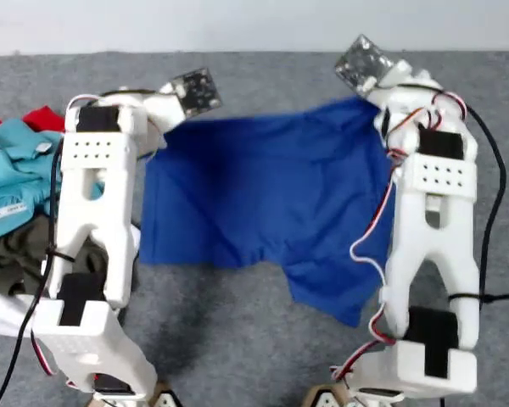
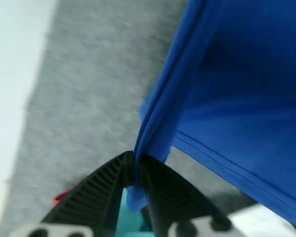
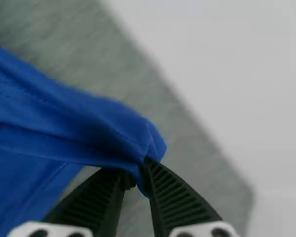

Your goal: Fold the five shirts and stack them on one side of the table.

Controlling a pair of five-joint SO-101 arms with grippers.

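So, L gripper & R gripper each clenched a far corner of the blue shirt, prob. to hold it spread taut betw. arms for folding.

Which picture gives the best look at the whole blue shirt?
The high view: the blue shirt is spread over the table between both arms. The left wrist view shows a bunched edge pinched in the left gripper; the right wrist view, another edge pinched in the right gripper.
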